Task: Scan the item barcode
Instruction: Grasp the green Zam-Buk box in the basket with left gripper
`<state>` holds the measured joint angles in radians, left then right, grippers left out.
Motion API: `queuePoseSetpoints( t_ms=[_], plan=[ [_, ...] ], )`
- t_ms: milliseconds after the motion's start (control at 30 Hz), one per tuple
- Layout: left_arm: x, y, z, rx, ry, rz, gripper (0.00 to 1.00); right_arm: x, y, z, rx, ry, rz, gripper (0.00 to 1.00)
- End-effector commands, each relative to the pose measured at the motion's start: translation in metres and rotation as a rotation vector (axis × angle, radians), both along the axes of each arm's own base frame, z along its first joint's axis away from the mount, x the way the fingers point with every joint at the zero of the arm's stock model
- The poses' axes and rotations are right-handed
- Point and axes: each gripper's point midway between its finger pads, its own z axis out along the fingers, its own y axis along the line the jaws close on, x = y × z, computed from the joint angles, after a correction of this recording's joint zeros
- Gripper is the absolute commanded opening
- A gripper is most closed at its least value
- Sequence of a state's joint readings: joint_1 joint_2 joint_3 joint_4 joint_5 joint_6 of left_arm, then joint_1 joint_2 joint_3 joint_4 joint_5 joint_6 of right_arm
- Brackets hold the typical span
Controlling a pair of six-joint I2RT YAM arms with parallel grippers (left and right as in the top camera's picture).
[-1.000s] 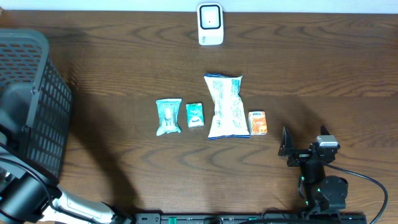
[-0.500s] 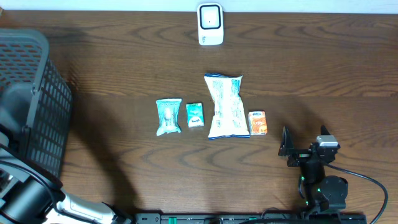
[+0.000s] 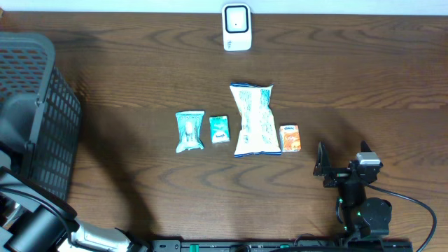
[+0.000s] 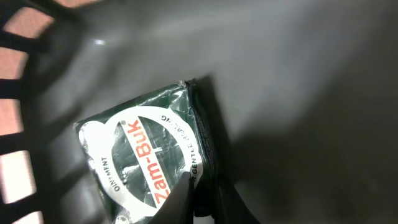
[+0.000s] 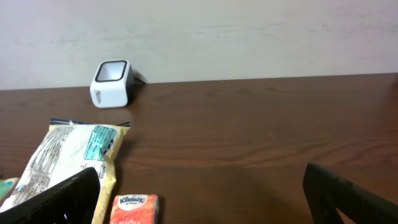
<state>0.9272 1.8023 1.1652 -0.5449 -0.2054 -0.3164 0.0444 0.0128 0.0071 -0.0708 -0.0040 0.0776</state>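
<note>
Overhead, table [image 3: 140,56] of dark wood. Black mesh basket [image 3: 42,105] at the 9 o'clock edge. White scanner [image 3: 236,26] at 12 o'clock, near the far edge.

Row of four items at table centre: teal packet [image 3: 190,131], small green packet [image 3: 219,129] just at its 3 o'clock side, tall chip bag [image 3: 254,119] next along, orange tissue pack [image 3: 290,138] touching or nearly touching the bag's lower 3 o'clock corner.

Left arm [image 3: 35,224] reaches into the basket from the 7 o'clock corner. Left wrist view: Zam-Buk packet [image 4: 140,162] lies flat on the basket floor, dark green foil with a white ring and orange lettering, tilted, one corner pointing to 1 o'clock. Left gripper [image 4: 204,196] comes in from 6 o'clock; jaws pressed together, pinching the packet's near edge (the contact itself is half hidden by the fingers [image 4: 180,202]).

Right gripper [image 5: 200,180] sits low at the table's 5 o'clock, well apart from the tissue pack. Jaws spread wide, nothing between them. Its camera looks across the table toward the scanner, chip bag and tissue pack in the foreground at 8 o'clock.
</note>
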Motion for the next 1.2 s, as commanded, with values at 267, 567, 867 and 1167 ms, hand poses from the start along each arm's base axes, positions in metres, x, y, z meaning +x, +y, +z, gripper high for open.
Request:
queuePoseSetpoints(
  t_ms=[267, 567, 867, 1167],
  plan=[
    [0.084, -0.05, 0.001, -0.077, -0.179, -0.257, 0.07, 0.0, 0.002, -0.001, -0.012, 0.004, 0.01, 0.99],
    [0.088, -0.048, 0.008, -0.023, -0.159, -0.235, 0.77, 0.0, 0.002, -0.001, -0.012, 0.004, 0.01, 0.99],
    [0.076, -0.031, 0.03, 0.033, -0.224, -0.023, 0.82, 0.0, 0.002, -0.001, -0.012, 0.004, 0.01, 0.99],
    [0.068, -0.028, 0.008, -0.004, -0.187, 0.012, 0.91, 0.0, 0.002, -0.001, -0.012, 0.004, 0.01, 0.99]
  ],
)
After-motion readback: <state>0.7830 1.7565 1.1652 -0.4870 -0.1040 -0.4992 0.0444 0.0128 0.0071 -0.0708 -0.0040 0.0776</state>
